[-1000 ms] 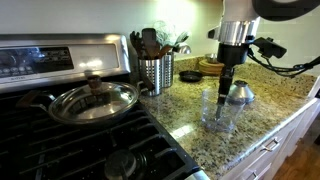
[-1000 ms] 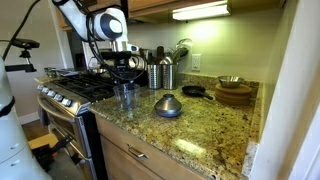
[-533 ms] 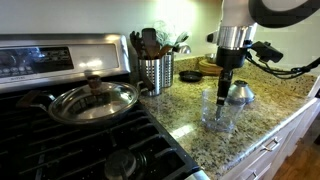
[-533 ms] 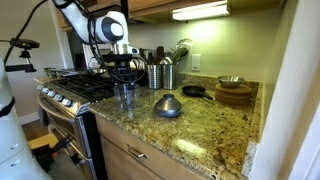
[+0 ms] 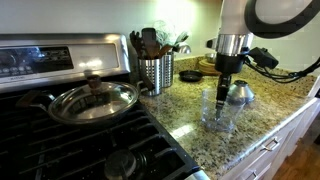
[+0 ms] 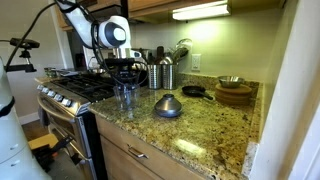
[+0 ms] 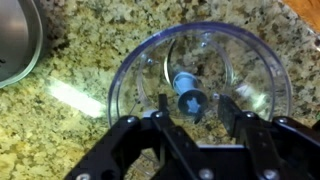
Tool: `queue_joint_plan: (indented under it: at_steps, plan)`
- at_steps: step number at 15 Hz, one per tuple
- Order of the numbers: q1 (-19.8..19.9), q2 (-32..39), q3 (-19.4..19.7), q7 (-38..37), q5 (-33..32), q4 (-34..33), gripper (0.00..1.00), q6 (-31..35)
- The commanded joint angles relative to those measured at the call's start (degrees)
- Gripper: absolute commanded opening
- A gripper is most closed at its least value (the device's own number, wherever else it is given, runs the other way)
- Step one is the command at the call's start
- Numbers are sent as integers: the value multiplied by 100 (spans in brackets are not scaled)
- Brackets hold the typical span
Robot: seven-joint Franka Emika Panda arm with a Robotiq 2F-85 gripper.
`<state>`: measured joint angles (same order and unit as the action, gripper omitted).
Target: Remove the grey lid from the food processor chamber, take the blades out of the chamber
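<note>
The clear food processor chamber (image 5: pixel 220 110) stands open on the granite counter, also seen in an exterior view (image 6: pixel 125 98). In the wrist view I look down into the chamber (image 7: pixel 200 38). The blades' shaft (image 7: pixel 190 103), with a blue star-shaped top, stands upright at its centre. The blade edges are faint. The grey lid (image 5: pixel 240 93) lies on the counter beside the chamber, and both exterior views show the lid (image 6: pixel 168 105). My gripper (image 7: pixel 194 102) hangs straight over the chamber (image 5: pixel 224 88), open. Its fingers (image 7: pixel 163 99) stand on either side of the shaft top, apart from it.
A ribbed steel utensil holder (image 5: pixel 155 72) stands behind the chamber. A pan with a lid (image 5: pixel 93 100) sits on the stove to one side. A small black pan (image 6: pixel 193 92) and wooden bowls (image 6: pixel 234 93) are further along the counter. The counter's front edge is close.
My gripper has come down a little toward the chamber. The chamber, lid and blades have not moved.
</note>
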<state>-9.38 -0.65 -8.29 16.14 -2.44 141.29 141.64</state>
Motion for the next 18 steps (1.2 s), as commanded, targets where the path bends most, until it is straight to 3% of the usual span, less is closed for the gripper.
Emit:
queue_joint_plan:
  at_steps: [1,3,4,5,18]
  plan:
    - [66,-16,28,74,-77,113,25,194]
    - [74,-24,27,89,-70,122,12,196]
    - [77,-29,26,92,-69,126,9,198]
    - [78,-38,23,98,-66,132,13,197]
    - [0,-965,-14,14,-115,90,13,-694]
